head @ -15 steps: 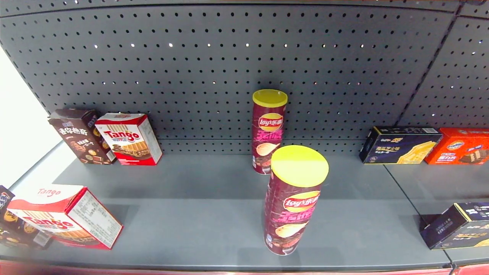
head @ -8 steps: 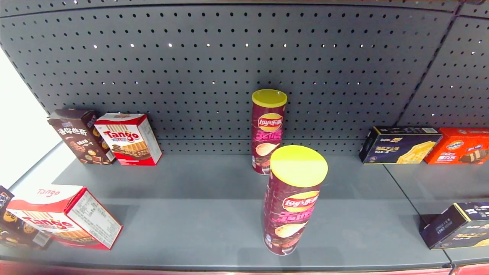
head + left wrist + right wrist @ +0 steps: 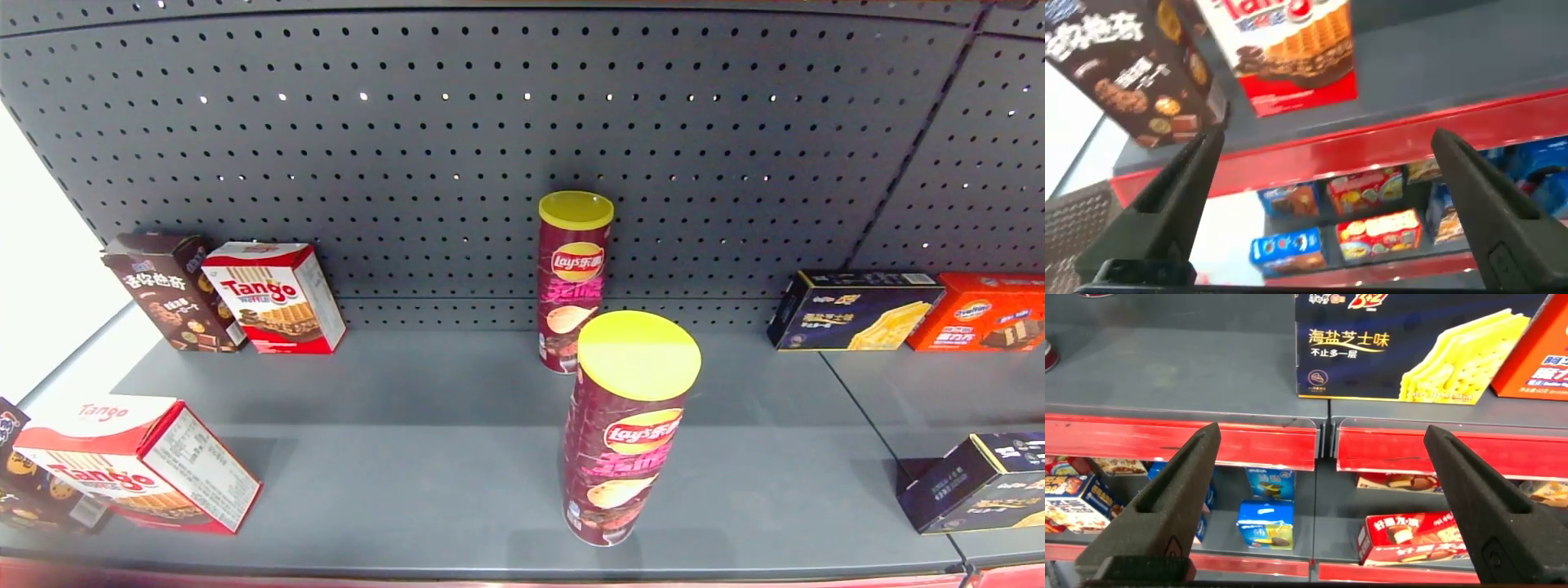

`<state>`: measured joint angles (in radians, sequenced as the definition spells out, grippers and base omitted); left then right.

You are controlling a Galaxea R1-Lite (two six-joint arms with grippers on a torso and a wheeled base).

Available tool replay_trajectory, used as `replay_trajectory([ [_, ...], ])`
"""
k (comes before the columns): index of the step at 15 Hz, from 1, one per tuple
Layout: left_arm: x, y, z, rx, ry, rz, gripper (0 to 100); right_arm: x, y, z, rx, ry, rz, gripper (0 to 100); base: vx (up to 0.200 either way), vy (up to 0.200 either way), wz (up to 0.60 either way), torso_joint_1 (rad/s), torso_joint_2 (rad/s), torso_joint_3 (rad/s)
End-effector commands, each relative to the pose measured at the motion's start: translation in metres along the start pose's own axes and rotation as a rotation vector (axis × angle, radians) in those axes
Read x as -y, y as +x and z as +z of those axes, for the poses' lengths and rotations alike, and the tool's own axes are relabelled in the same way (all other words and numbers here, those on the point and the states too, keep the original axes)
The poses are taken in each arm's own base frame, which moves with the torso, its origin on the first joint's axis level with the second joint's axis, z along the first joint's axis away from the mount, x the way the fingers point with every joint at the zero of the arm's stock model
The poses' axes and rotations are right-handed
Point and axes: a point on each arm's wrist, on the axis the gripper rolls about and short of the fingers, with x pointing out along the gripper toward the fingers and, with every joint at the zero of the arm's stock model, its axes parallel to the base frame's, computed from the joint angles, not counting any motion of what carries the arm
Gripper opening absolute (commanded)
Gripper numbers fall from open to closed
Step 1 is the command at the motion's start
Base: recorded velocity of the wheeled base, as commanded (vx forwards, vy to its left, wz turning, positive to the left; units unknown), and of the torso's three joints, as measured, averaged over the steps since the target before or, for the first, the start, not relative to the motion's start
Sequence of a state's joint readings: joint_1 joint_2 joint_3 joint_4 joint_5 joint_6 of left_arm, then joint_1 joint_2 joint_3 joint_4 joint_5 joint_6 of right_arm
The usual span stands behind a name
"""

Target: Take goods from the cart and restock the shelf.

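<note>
Only the left gripper has moved since a second ago — front can (image 3: 624, 433) and back can (image 3: 574, 278) are standing upright on the shelf (image 3: 392, 465), beyond the left gripper (image 3: 1327, 139) and right gripper (image 3: 1323, 433). Both are hanging spread apart, empty — likely next: fetching more from the cart.

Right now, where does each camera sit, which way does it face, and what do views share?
Head: on the robot's head, facing forward and down onto the shelf and front chip can.
Left wrist: behind the open left hand, facing the shelf's front edge, red wafer box and brown cookie box.
Right wrist: behind the open right hand, facing the navy cracker box.
Shared: head and left wrist both see the red wafer box.
</note>
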<state>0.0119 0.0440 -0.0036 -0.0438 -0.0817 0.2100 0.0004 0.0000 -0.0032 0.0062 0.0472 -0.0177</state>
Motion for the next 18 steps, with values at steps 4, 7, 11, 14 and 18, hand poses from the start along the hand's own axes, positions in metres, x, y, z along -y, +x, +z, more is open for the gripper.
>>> replay_trajectory([
  [4, 0.0001, -0.0037, -0.0006, 0.048, -0.003, -0.008, 100, 0.0, 0.0, 0.0, 0.0, -0.001, 0.0, 100, 0.0, 0.0, 0.0, 0.0, 0.0, 0.0],
  [7, 0.0001, -0.0036, -0.001, 0.045, -0.007, 0.001, 100, 0.0, 0.0, 0.0, 0.0, -0.001, 0.0, 100, 0.0, 0.0, 0.0, 0.0, 0.0, 0.0],
  [11, -0.0022, -0.0037, -0.0012, 0.029, -0.06, 0.104, 100, 0.0, 0.0, 0.0, 0.0, -0.001, 0.001, 100, 0.0, 0.0, 0.0, 0.0, 0.0, 0.0],
  [14, -0.0031, -0.0037, -0.0039, 0.005, -0.17, 0.164, 100, 0.0001, 0.0, 0.0, 0.0, -0.001, 0.0, 100, 0.0, 0.0, 0.0, 0.0, 0.0, 0.0],
  [18, -0.0022, -0.0037, -0.0063, -0.02, -0.167, 0.139, 100, -0.0001, -0.0007, 0.0028, 0.012, -0.003, 0.012, 100, 0.0, 0.0, 0.0, 0.0, 0.0, 0.0],
])
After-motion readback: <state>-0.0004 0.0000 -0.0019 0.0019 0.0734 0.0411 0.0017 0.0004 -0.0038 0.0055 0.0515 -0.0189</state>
